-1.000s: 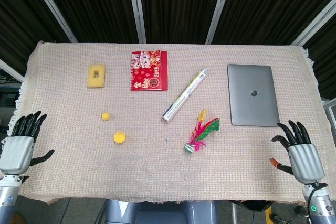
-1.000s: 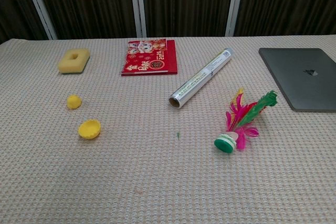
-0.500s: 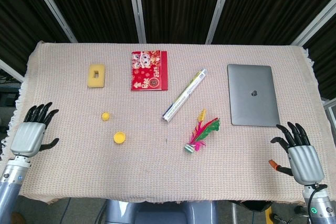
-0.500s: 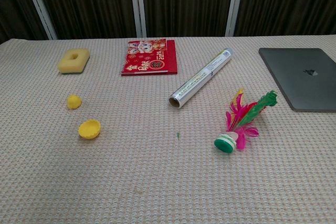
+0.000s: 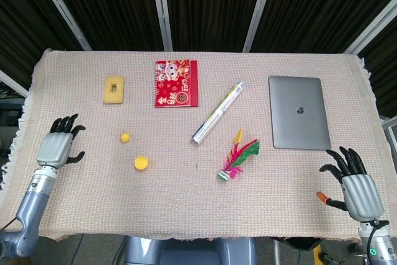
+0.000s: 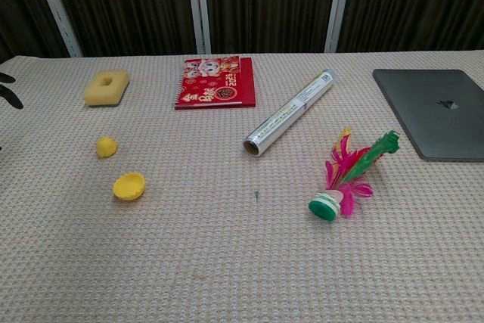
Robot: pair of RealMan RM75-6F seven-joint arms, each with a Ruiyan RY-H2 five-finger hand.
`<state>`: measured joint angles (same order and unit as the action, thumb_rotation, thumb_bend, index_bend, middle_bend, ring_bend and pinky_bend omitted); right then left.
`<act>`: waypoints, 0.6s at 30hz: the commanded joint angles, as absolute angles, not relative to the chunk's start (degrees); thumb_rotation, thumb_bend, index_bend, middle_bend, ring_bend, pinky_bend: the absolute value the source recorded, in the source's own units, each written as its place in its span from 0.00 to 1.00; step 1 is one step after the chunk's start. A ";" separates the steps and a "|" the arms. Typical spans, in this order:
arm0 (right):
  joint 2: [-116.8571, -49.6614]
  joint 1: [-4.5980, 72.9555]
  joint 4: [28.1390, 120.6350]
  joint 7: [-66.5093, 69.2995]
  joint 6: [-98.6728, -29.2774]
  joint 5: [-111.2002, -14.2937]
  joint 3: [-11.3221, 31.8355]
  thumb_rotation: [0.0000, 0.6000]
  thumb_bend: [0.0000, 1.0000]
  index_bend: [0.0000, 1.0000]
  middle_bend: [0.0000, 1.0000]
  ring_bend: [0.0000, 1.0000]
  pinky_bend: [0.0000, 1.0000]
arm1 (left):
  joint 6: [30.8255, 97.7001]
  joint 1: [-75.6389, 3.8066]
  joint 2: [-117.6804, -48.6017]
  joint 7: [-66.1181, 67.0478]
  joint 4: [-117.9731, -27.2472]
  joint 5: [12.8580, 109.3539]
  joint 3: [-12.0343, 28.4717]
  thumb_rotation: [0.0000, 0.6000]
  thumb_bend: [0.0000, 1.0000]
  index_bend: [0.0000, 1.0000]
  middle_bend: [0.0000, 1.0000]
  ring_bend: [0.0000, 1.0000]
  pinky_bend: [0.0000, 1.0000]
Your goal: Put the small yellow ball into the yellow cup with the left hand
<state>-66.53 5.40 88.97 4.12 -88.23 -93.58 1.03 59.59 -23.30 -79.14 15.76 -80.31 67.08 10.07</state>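
Two hands were up, and only one of them mattered for what I had to do. Going big to small: the table filled nearly the whole head view under its woven beige cloth, with the laptop in the right half of the frame, miles from anything I cared about.

My left hand sat at the left edge of the head view, fingers spread, nothing in it. In the chest view I could only see dark fingertips poking in at the far left edge. My right hand was down in the lower right corner, also spread and empty, with the whole table between it and the job.

So the relation that counted: the yellow cup lay left of centre, and the small yellow ball sat just up and left of it, near it but clearly apart. Both were off to the right of my left hand in the frame, the ball roughly level with the hand or a touch higher, and it was the closer of the two. The chest view agreed, ball above cup.

My read was that the reach ran straight across toward frame right, meeting the ball before the cup, with the left hand far nearer than the right.
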 commanded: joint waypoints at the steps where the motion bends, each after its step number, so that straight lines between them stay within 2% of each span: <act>1: -66.37 5.25 88.96 4.95 -88.40 -93.73 0.87 1.00 0.00 0.39 0.14 0.02 0.00 | 56.58 -25.44 -82.62 18.36 -77.45 62.81 10.73 1.00 0.28 0.25 0.00 0.00 0.01; 9: -66.18 4.99 89.25 6.65 -88.48 -93.53 0.76 1.00 0.00 0.40 0.14 0.02 0.00 | 53.84 -27.89 -88.80 18.31 -71.71 57.90 11.67 1.00 0.30 0.28 0.00 0.00 0.00; 18: -65.99 5.28 89.60 7.59 -87.64 -93.51 0.63 1.00 0.00 0.40 0.14 0.02 0.00 | 52.37 -30.22 -91.03 14.16 -70.40 55.46 14.77 1.00 0.32 0.29 0.00 0.00 0.00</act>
<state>-66.02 5.23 89.57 7.54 -87.71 -93.50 0.65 52.43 -29.87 -90.80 14.51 -70.16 55.75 14.38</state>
